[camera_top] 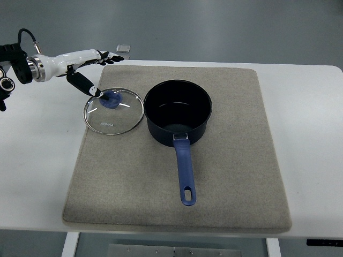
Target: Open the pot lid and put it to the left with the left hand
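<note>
White and black, our left hand (88, 67) reaches in from the tabletop's far left corner, its arm entering at the picture's left edge. The fingers are spread and loose and grip nothing; one dark finger (86, 84) slants down toward the lid's knob (111, 99), its tip right at the knob's left side, though we cannot tell whether it touches. The other fingers point along the far edge of the mat (177, 209).

The glass lid (113, 111), rimmed in metal with a blue knob at its centre, lies flat on the grey mat near the mat's far left corner. It is off the pot and sits just beside it, on the pot's left; their rims look nearly touching.

The dark blue pot (178, 112) stands upright and uncovered on the far middle of the mat, nothing inside it. Its blue handle (185, 174) runs straight toward the near edge of the tabletop (311, 107), ending in a hanging hole.

The mat covers most of the white tabletop. Beyond the far edge, near our hand, a small pale square object (124, 48) lies on the floor.
</note>
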Controlling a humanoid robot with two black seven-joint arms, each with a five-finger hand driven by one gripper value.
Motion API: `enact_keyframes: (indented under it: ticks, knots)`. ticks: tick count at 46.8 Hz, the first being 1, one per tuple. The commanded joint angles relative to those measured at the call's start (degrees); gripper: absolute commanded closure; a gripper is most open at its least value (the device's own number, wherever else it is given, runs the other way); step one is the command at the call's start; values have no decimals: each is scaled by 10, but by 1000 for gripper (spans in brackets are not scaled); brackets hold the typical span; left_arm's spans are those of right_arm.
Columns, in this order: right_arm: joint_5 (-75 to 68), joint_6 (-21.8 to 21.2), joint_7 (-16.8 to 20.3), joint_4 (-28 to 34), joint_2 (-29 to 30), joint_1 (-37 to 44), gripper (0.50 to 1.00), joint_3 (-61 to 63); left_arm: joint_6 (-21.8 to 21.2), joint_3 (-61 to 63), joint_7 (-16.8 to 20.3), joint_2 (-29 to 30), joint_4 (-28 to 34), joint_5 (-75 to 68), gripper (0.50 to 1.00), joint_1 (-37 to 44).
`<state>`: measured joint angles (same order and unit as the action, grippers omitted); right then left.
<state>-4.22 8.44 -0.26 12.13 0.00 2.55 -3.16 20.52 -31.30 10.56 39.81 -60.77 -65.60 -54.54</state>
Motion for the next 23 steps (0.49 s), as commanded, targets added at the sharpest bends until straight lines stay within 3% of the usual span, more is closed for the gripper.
enact_keyframes:
  ticks: [1, 23]
  knots:
    - [0, 0, 0, 0, 0, 0, 585, 0, 0, 0, 0, 0, 6, 74, 510, 1]
    - [0, 0, 0, 0, 0, 0, 585, 0, 5, -1, -1, -45, 108, 470, 510, 5]
